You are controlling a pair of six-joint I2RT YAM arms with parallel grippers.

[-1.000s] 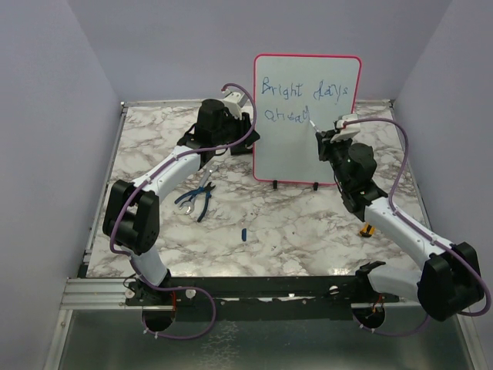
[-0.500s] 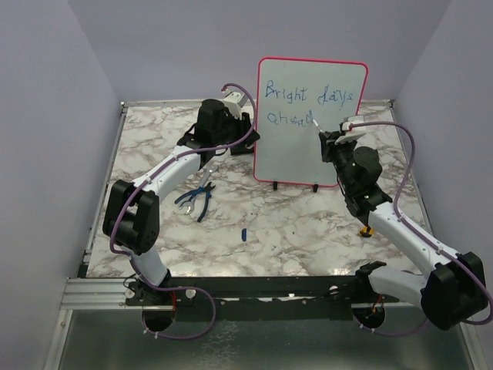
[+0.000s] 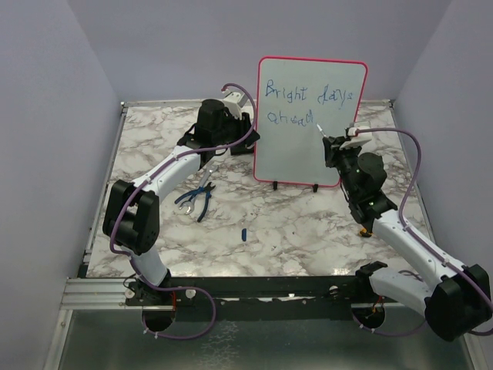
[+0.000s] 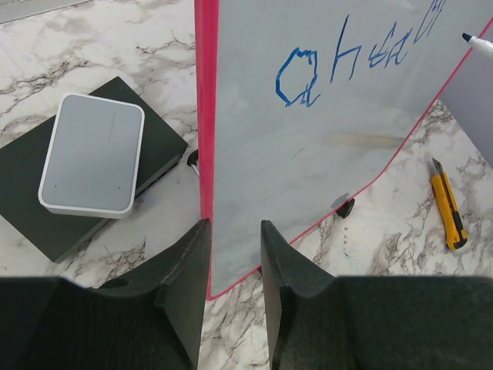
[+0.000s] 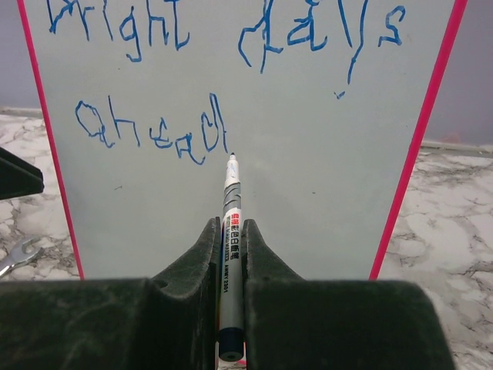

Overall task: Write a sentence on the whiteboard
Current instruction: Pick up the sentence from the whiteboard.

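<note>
The whiteboard [image 3: 302,150] stands upright at the back middle of the table, with a red-pink frame. The sentence [image 3: 308,94] reads "Bright days ahead" in blue, in two lines. It also shows in the right wrist view [image 5: 154,131] and partly in the left wrist view [image 4: 339,69]. My right gripper [image 3: 336,146] is shut on a white marker [image 5: 231,223]. The marker's tip points at the board just right of "ahead"; I cannot tell if it touches. My left gripper [image 4: 235,223] is at the board's left edge. Its jaws stand apart, with the board's lower left corner showing between them.
A grey-white block on a black slab [image 4: 92,154] lies left of the board. Blue-handled pliers [image 3: 196,202] and a blue cap [image 3: 243,233] lie on the marble in front. A yellow utility knife [image 4: 448,204] lies right of the board, by my right arm [image 3: 367,230].
The board shifted slightly to the right. My right gripper moved right and a little down with the marker, so the tip now sits past the end of "ahead". The left arm has not moved.
</note>
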